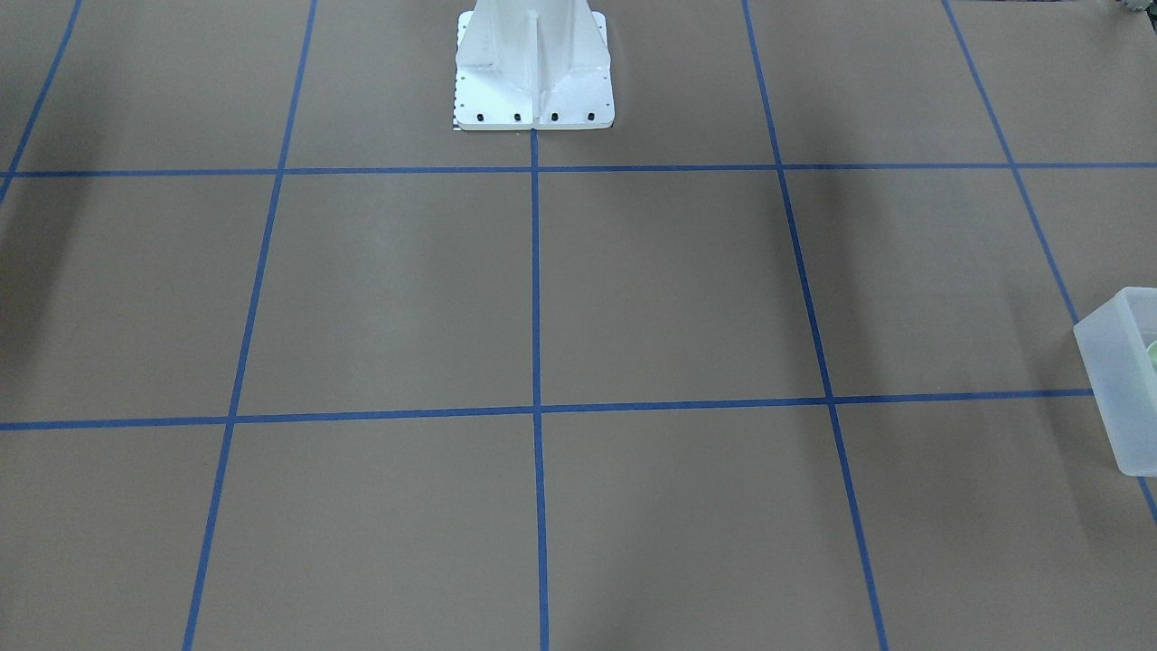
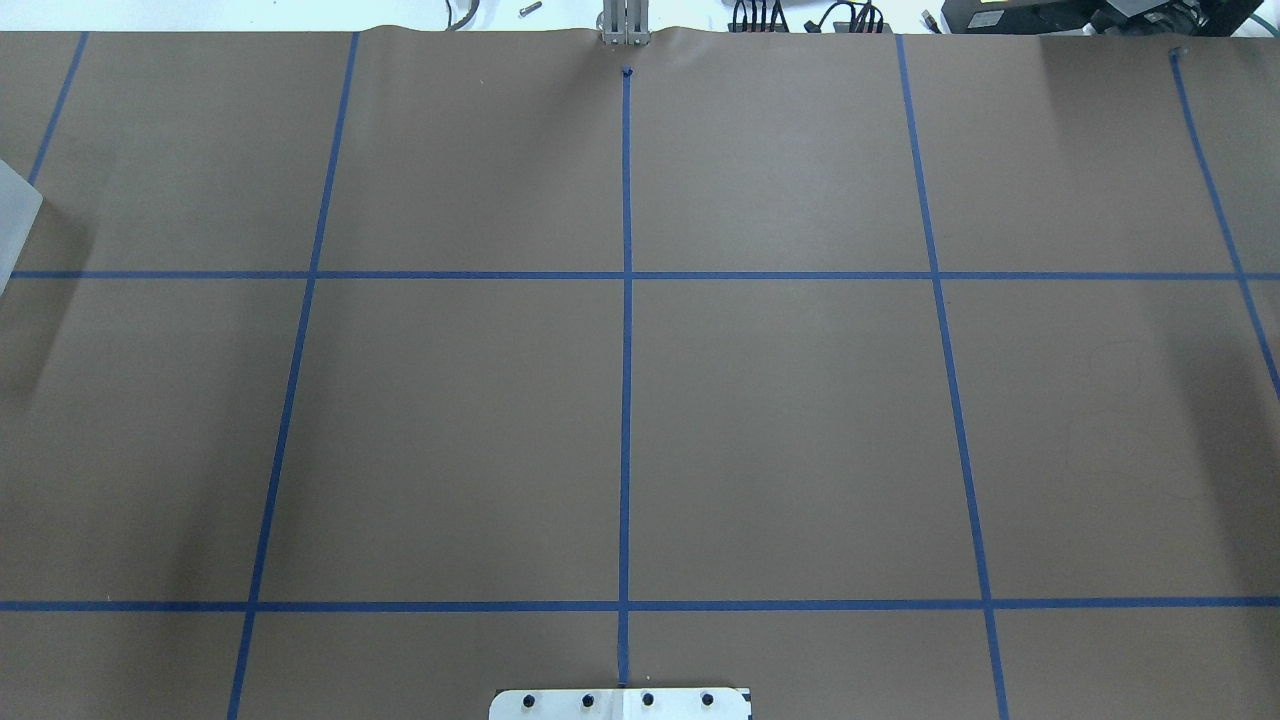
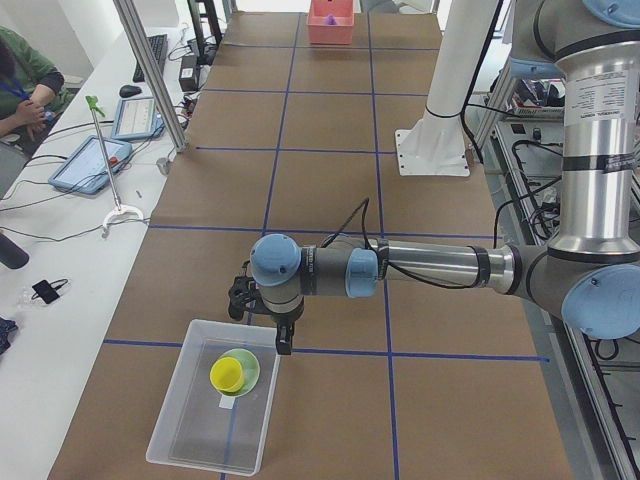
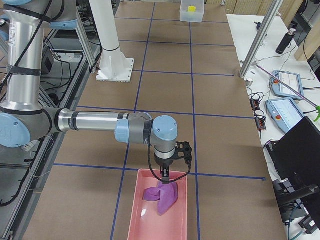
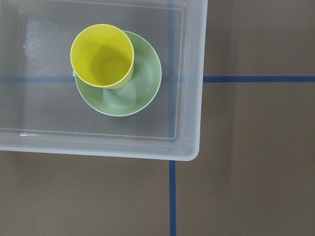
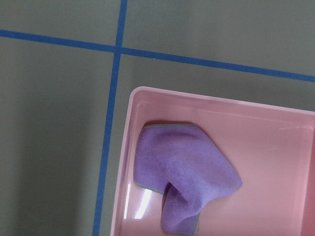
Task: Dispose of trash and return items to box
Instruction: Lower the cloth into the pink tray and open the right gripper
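The yellow cup (image 5: 102,55) stands inside the pale green bowl (image 5: 142,83), and both sit in the translucent box (image 5: 193,73). The exterior left view shows the cup (image 3: 226,374), bowl (image 3: 250,366) and box (image 3: 190,440) near the table's left end. My left gripper (image 3: 262,325) hovers over the box's near corner, apart from the cup. My right gripper (image 4: 169,172) hangs over the pink tray (image 4: 172,225), above the purple cloth (image 4: 162,197). I cannot tell whether either gripper is open or shut. No fingers show in the wrist views.
The purple cloth (image 6: 187,172) lies crumpled in the pink tray (image 6: 275,123). The white robot pedestal (image 1: 533,72) stands at the table's robot side. A side bench with tablets (image 3: 95,160) and a seated person (image 3: 20,85) runs along the table's far edge.
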Action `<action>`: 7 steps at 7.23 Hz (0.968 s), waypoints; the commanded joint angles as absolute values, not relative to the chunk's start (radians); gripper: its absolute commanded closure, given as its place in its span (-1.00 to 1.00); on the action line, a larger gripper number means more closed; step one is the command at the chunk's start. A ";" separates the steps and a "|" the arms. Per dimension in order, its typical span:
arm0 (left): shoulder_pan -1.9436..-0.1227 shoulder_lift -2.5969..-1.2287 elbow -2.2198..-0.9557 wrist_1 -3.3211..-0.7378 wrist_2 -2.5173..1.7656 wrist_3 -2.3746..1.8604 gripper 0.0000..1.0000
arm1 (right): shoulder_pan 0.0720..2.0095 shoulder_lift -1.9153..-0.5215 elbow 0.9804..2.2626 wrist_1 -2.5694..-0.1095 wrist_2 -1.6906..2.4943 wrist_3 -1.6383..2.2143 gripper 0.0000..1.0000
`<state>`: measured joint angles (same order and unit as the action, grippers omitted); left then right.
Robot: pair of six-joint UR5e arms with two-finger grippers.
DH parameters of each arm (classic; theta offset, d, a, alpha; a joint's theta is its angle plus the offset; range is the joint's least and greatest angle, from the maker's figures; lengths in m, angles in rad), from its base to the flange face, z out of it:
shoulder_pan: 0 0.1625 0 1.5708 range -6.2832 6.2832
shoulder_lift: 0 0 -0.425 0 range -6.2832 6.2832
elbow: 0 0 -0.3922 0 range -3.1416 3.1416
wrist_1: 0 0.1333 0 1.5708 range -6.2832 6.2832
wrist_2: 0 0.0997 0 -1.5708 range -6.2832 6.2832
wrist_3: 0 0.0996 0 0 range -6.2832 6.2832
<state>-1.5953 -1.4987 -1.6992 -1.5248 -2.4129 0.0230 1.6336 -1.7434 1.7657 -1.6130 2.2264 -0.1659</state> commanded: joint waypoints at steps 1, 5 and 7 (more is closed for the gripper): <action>-1.595 -1.499 -1.698 -1.525 -2.413 0.023 -0.98 | 1.635 -1.750 1.772 -1.612 2.243 -0.176 -1.00; -1.595 -1.499 -1.700 -1.525 -2.413 0.023 -0.98 | 1.634 -1.743 1.815 -1.612 2.243 -0.175 -1.00; -1.595 -1.500 -1.700 -1.528 -2.413 0.023 -0.98 | 1.634 -1.744 1.818 -1.614 2.244 -0.175 -1.00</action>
